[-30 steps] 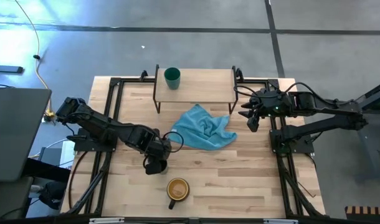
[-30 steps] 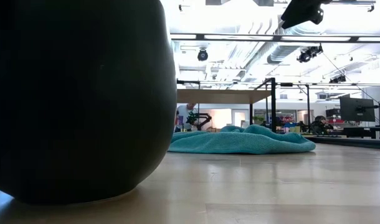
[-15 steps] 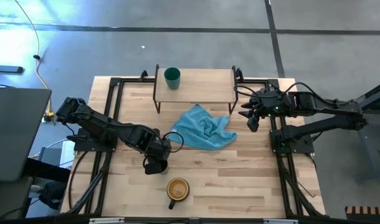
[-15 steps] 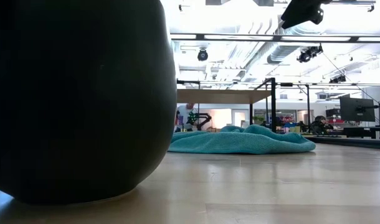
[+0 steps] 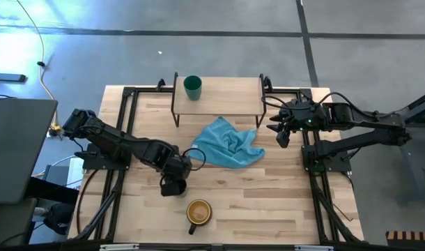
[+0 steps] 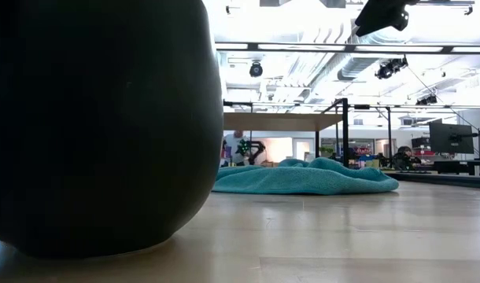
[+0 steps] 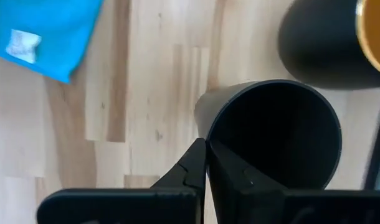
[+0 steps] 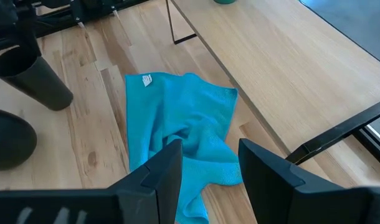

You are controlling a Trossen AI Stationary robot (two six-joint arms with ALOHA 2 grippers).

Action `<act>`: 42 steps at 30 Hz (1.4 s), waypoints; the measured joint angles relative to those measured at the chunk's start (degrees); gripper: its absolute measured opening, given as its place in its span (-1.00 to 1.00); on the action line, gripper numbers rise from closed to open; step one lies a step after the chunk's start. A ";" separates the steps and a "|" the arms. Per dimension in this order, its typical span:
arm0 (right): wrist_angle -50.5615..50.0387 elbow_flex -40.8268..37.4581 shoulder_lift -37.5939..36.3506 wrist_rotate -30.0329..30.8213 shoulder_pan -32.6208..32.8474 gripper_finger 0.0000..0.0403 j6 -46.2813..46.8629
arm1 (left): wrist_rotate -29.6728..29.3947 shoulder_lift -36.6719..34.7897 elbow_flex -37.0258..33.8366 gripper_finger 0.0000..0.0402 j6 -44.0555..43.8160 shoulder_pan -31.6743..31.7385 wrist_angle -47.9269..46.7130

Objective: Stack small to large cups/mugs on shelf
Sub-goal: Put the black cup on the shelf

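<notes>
The left claw [image 7: 206,163] pinches the rim of the tall black cup [image 7: 271,137]. A one-wall grip could let it swing and slip. The right claw [image 8: 209,163] hangs open.

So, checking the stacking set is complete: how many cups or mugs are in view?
3. The teal cup stands on the shelf. The black cup is pinched at its rim by the left gripper. The yellow-lined mug sits near the table's front edge.
</notes>
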 joint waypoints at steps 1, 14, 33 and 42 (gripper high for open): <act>0.00 0.00 0.00 -0.01 0.00 -0.26 0.00 | 0.81 0.00 0.34 -1.00 0.00 0.09 -0.57; 0.00 0.00 0.02 0.02 -0.01 -0.26 0.01 | 2.83 0.00 10.33 -1.00 4.28 5.31 -9.49; 0.47 0.00 0.02 0.02 -0.01 -0.26 0.00 | -3.29 -0.02 28.66 -1.00 11.01 14.86 -15.99; 1.01 0.00 0.02 0.00 -0.01 -0.26 -0.02 | -3.46 -0.02 31.26 -1.00 12.25 19.35 -16.01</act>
